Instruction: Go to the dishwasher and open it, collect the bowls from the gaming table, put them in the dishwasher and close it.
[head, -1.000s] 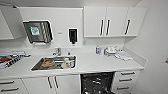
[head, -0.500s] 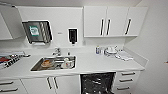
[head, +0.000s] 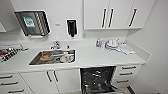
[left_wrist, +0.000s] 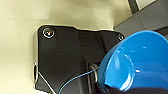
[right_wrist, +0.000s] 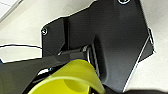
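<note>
So the dishwasher is already open at about 6 o'clock in the head view, under the white counter and right of the sink, with its dark racks showing. Step in hand, I'd say: bringing the bowls back to load them. The left gripper seems clamped on the blue bowl, sitting at 4 o'clock in its wrist view. The right one has a yellow-green cup close up, but I can't tell if it's gripping. Next move needs driving closer to the dishwasher. Versus 1 second ago, the camera has crept slightly closer; nothing else moved.
</note>
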